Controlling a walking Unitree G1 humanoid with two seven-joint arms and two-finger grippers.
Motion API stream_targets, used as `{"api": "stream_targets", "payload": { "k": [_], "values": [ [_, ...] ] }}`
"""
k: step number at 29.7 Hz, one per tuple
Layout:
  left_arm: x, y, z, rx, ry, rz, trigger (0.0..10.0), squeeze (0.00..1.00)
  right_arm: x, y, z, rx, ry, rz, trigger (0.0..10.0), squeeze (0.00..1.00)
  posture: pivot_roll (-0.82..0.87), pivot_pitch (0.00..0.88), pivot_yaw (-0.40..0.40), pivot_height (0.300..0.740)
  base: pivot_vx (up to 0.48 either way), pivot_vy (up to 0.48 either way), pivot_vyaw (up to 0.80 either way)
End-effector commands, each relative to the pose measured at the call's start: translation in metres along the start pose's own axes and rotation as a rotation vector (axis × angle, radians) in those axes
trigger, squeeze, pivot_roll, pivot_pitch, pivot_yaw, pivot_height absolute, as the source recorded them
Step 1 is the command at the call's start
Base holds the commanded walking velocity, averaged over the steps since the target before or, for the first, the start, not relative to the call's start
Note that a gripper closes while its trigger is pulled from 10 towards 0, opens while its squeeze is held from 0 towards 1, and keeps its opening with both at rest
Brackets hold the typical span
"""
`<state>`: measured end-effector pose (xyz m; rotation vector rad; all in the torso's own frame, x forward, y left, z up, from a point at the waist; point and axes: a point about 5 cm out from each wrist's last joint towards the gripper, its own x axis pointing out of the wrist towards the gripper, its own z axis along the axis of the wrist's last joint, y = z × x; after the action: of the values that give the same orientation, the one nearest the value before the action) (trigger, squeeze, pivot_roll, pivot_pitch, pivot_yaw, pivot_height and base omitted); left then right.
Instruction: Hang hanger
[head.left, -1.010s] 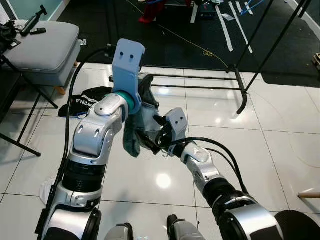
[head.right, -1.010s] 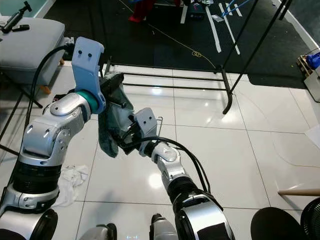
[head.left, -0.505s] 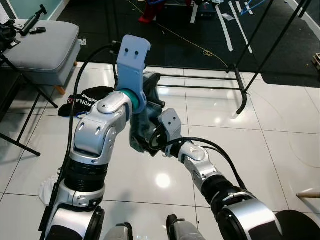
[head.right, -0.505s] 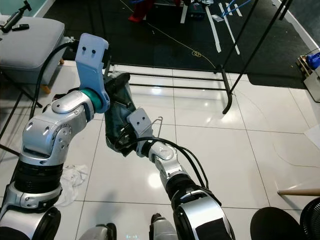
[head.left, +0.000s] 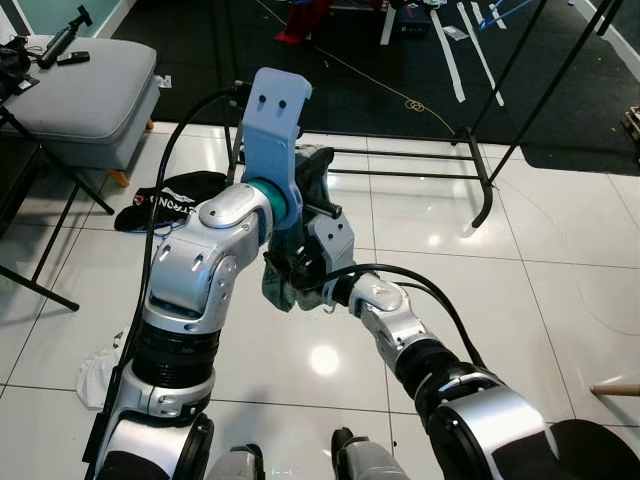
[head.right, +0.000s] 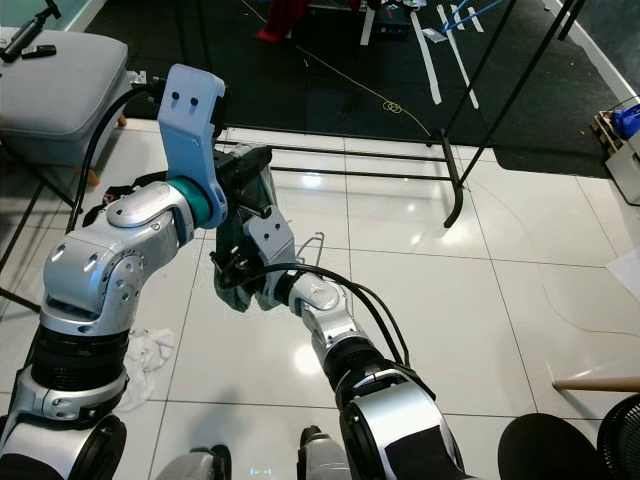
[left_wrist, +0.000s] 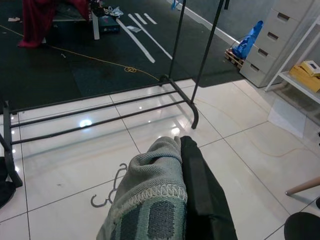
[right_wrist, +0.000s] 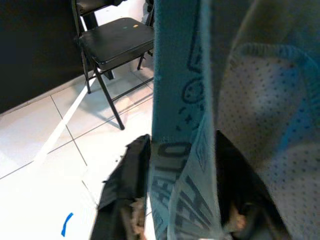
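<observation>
Both hands meet at a bunched garment above the tiled floor.

The left hand (head.left: 300, 205) pinches the grey-green garment (head.left: 283, 280); right hand (head.left: 300, 275) is buried in it, grip unclear. Hanger (head.right: 312, 245) hook beside it. Clothes rack (head.left: 480, 150) beyond.

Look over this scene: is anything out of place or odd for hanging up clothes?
Yes. A black garment and a white cloth lie loose on the tiles, not on the rack. The green cloth is bunched between both grippers rather than spread on the wire hanger.
</observation>
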<state>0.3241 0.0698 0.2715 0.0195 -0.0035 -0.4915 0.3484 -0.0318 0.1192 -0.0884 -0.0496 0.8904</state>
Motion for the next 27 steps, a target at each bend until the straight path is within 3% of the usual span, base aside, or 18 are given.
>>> {"api": "stream_targets", "payload": {
  "k": [1, 19, 27],
  "values": [
    [-0.001, -0.007, 0.002, 0.006, -0.002, -0.024, 0.0, 0.0, -0.001, 0.0, -0.004, 0.025, 0.013, -0.005, 0.0, 0.0, 0.07, 0.125, -0.006, 0.74, 0.0, 0.0, 0.0],
    [-0.001, -0.002, 0.001, 0.013, 0.009, -0.003, 0.0, 0.0, -0.009, -0.008, -0.007, 0.056, -0.003, -0.04, 0.0, 0.0, 0.06, 0.124, -0.005, 0.74, 0.0, 0.0, 0.0],
    [-0.001, 0.012, -0.009, 0.086, 0.032, 0.064, 0.0, 0.0, -0.025, -0.018, -0.012, 0.078, -0.061, -0.124, 0.0, 0.0, 0.05, 0.13, -0.001, 0.74, 0.0, 0.0, 0.0]
  ]
}}
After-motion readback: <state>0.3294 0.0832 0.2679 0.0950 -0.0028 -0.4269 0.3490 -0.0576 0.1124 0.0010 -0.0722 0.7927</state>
